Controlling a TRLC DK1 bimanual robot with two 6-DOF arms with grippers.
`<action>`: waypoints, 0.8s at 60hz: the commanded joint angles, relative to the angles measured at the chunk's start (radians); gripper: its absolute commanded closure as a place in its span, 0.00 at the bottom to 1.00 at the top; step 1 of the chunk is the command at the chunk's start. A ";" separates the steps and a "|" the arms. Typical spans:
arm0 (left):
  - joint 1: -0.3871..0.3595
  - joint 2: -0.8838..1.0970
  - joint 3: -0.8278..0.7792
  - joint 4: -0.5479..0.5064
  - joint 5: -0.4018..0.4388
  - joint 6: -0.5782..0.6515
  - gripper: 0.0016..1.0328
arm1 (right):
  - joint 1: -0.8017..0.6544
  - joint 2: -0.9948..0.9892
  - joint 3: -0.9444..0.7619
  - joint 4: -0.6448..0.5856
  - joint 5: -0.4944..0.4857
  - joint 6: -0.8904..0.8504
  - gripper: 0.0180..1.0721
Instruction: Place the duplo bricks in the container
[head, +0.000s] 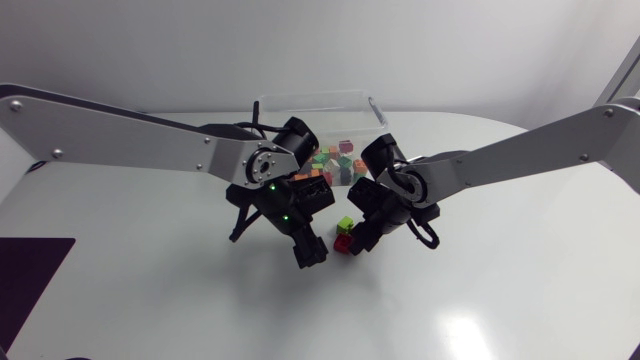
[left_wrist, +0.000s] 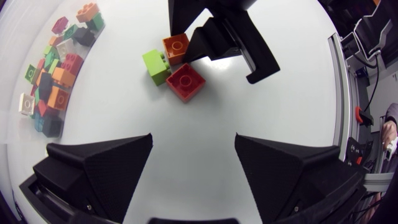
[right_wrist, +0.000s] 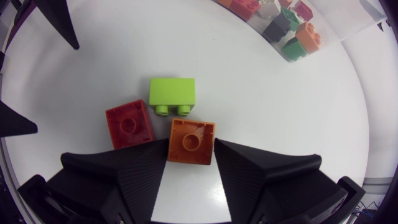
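Head view: most bricks (head: 335, 160) lie in the container (head: 320, 100), and three are left just outside it.

Left wrist view: left gripper (left_wrist: 193, 162) gapes empty, beyond those three from the container.

Right wrist view: right gripper (right_wrist: 191, 149) clamps the orange brick (right_wrist: 191, 141), hollow underside up. The green brick (right_wrist: 172, 93), on the container's side, lies studs toward orange, its long axis crosswise.

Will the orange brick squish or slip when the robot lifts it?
Probably not squish: the small orange plastic duplo brick looks hard and boxy. Its flat sides sit between the broad fingers of the right gripper, so slipping seems unlikely. Small, so likely light.
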 joint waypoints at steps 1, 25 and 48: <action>-0.014 0.050 0.046 0.007 -0.002 -0.042 0.12 | -0.015 0.008 0.016 -0.009 0.010 0.019 0.70; -0.053 0.202 0.173 0.048 -0.001 -0.119 0.12 | -0.152 -0.184 0.022 -0.073 -0.023 -0.001 0.70; -0.096 0.266 0.266 0.036 -0.093 -0.330 0.19 | -0.210 -0.280 0.025 -0.105 -0.041 -0.002 0.70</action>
